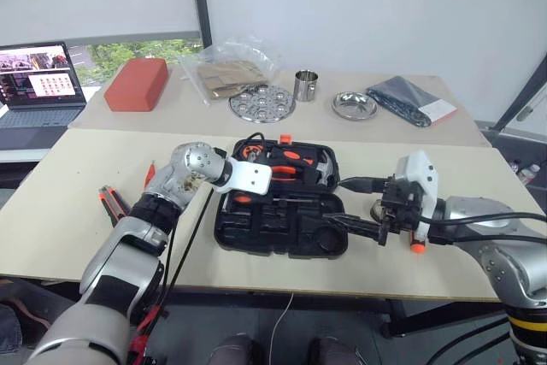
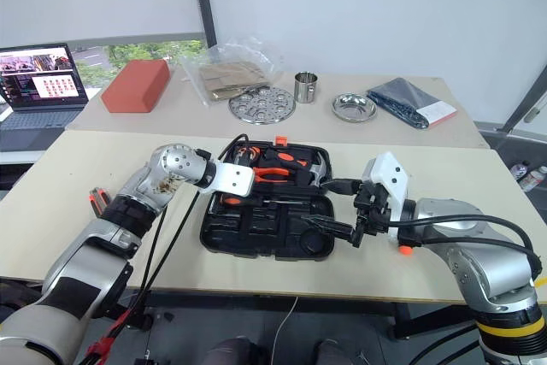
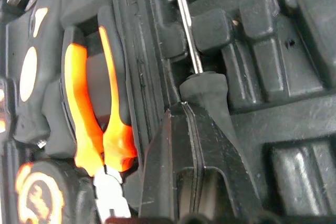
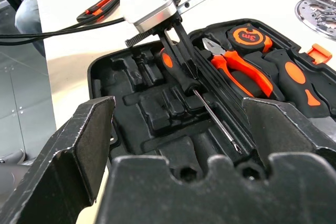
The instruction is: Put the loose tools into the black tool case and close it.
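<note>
Open black tool case (image 1: 282,232) lies on the near table (image 1: 77,203), orange-handled tools in its far half. Left gripper (image 1: 256,179) reaches over its left side; right gripper (image 1: 342,222), fingers spread, at its right edge. Red block (image 1: 137,84), steel dishes (image 1: 261,103) and cup (image 1: 305,85) occupy the far table.

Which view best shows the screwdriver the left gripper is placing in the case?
The right wrist view: the screwdriver shows whole there, handle under the left gripper, shaft lying in the black tool case. The left wrist view gives only a close part of the handle and shaft. In the head views the gripper mostly hides it.
</note>
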